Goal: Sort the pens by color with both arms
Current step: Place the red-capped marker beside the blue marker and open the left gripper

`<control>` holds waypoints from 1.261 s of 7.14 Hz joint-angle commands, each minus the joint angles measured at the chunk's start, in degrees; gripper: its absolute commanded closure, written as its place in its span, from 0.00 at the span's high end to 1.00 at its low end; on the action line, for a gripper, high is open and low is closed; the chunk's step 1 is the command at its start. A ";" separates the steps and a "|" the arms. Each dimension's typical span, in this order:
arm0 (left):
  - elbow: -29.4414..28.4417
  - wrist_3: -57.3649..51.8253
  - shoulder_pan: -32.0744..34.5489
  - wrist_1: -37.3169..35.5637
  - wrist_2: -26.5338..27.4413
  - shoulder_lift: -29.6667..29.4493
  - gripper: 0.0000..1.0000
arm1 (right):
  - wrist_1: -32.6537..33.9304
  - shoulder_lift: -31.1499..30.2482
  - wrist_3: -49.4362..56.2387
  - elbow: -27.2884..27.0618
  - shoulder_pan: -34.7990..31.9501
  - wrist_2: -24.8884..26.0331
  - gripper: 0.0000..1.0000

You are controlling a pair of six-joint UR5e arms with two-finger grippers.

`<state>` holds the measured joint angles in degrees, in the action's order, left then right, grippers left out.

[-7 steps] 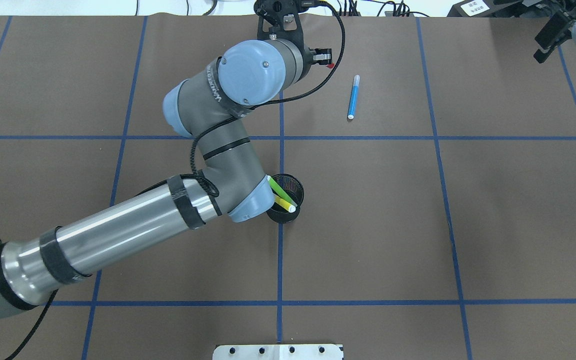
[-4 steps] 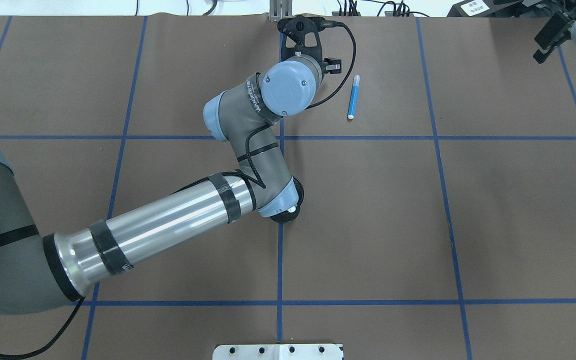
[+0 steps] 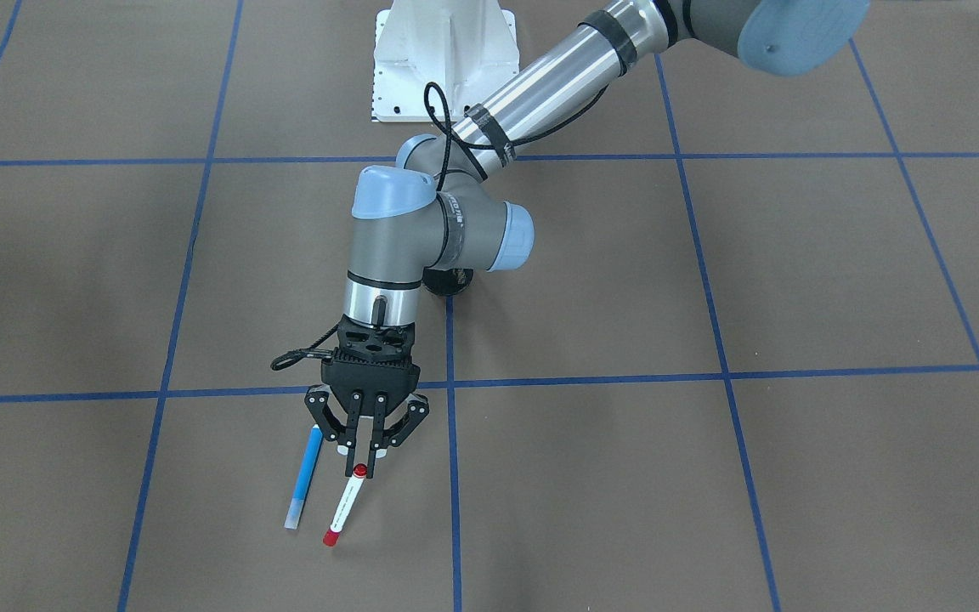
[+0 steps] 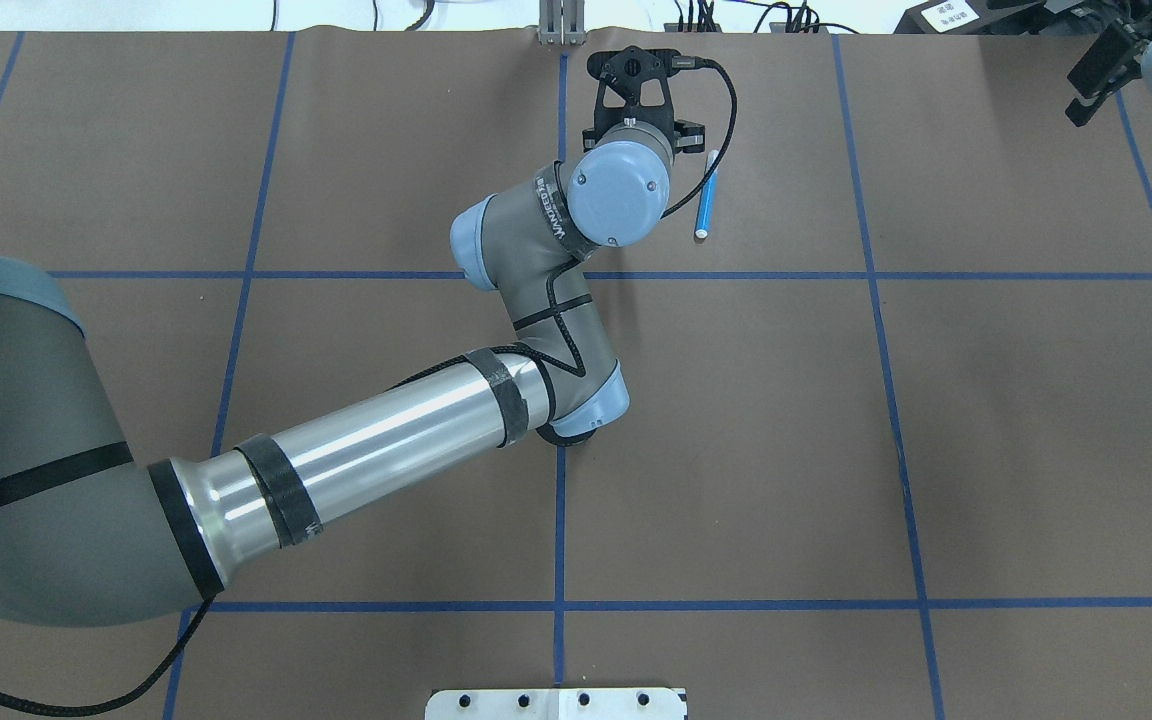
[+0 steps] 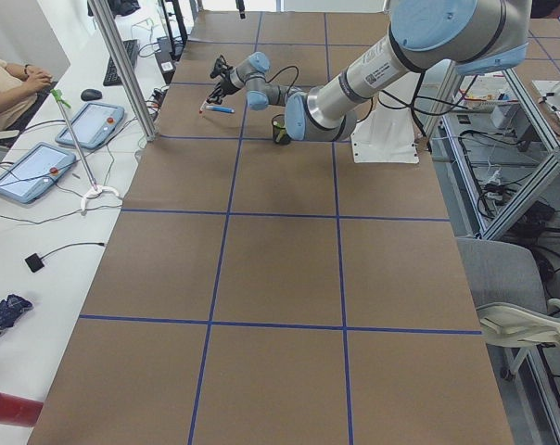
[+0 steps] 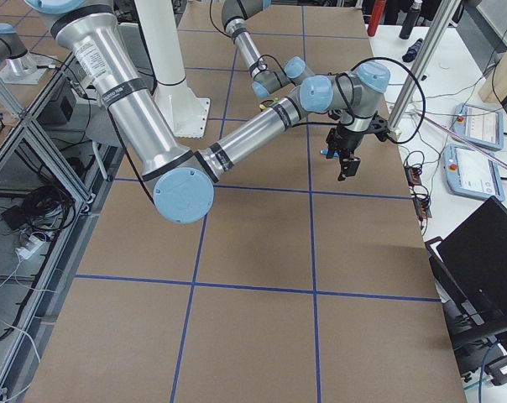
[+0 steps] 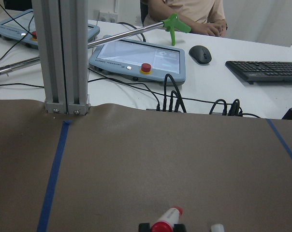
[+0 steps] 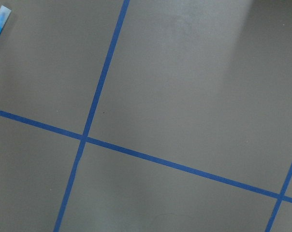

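My left gripper [image 3: 364, 450] is shut on one red end of the white-barrelled pen [image 3: 343, 507]. The pen slants down from the gripper toward the table. Its red cap shows between the fingertips [image 7: 145, 226] in the left wrist view. The blue pen [image 3: 303, 478] lies on the table just beside it and also shows in the overhead view [image 4: 707, 198]. The black mesh cup [image 5: 280, 130] stands under the left arm's elbow, with green showing in it. The yellow pen is hidden. My right gripper [image 4: 1099, 62] is high at the far right edge, and I cannot tell if it is open.
The brown table cover has a grid of blue tape lines [image 4: 560, 520]. An aluminium post [image 7: 64, 53] stands at the far table edge. Behind it are tablets [image 7: 138, 55], cables and a seated person. The white base pedestal [image 3: 443, 55] is on the robot's side.
My left arm has swung to the right and reached further out, carrying the red-ended pen to just beside the blue pen. Its elbow now covers the cup. The right arm has not moved.
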<state>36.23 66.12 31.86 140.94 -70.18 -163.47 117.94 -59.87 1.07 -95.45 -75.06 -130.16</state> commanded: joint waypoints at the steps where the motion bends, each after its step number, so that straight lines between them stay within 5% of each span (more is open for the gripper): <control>1: -0.98 -0.02 -1.18 0.30 1.26 -0.45 0.28 | -0.08 -0.07 0.07 0.00 0.00 0.08 1.00; 3: -0.81 0.07 -1.89 0.39 1.80 -0.45 0.81 | -0.08 -0.07 0.07 0.00 0.00 0.17 1.00; 4: -0.63 0.07 -2.24 0.39 1.88 -0.45 0.99 | -0.08 -0.07 0.07 0.00 0.00 0.17 1.00; 7: 1.55 -0.28 -2.42 0.21 0.84 -0.28 1.00 | -0.08 0.19 -0.10 -0.44 0.00 -0.27 1.00; 9: 9.68 -3.86 -2.16 -5.63 -1.27 1.21 1.00 | -0.52 0.80 -5.16 -0.79 0.00 -1.41 1.00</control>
<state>40.80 64.42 29.56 139.23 -70.52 -163.25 117.75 -59.50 -0.60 -95.98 -75.06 -130.76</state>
